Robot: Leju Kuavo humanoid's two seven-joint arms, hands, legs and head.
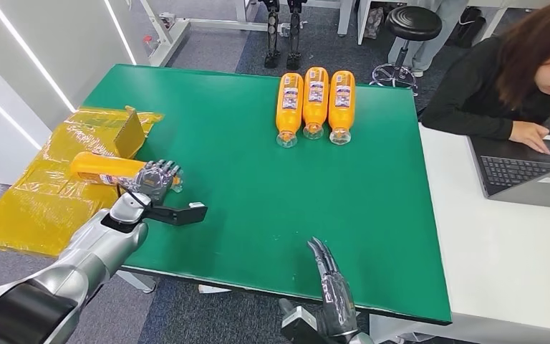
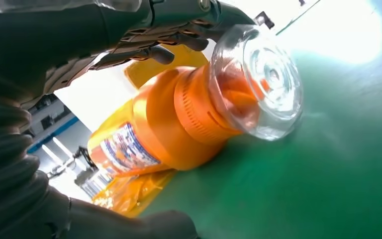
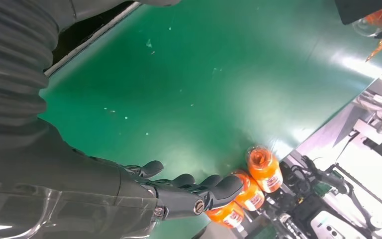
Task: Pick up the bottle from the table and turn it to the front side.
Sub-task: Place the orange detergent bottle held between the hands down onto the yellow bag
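From the head view, the left hand point(image 1: 159, 179) is open over an orange bottle point(image 1: 104, 168) lying on its side at the left edge of the green table point(image 1: 258, 179), its base out over the yellow plastic wrapping point(image 1: 36, 193) beside the table. An open yellow carton point(image 1: 125, 132) sits on that wrapping near the table's corner. At the far side of the table three more orange bottles point(image 1: 315, 104) lie side by side, touching, clear caps pointing toward the robot. The right hand point(image 1: 331, 287) hovers over the near edge of the table, fingers straight and apart, holding nothing. A person point(image 1: 515, 79) sits at the adjoining white desk point(image 1: 515, 251) with a laptop point(image 1: 530, 172).

In the left wrist view, the bottle point(image 2: 179, 124) shows its ribbed orange neck and clear cap point(image 2: 261, 82); the cap is just above or touching the green surface, I cannot tell which. Dark fingers point(image 2: 149, 47) extend open above the bottle's body, and part of its label is visible.

In the right wrist view, the right hand point(image 3: 179, 194) is released, its fingers extended above the green mat, with the three bottles point(image 3: 251, 186) well beyond the fingertips.
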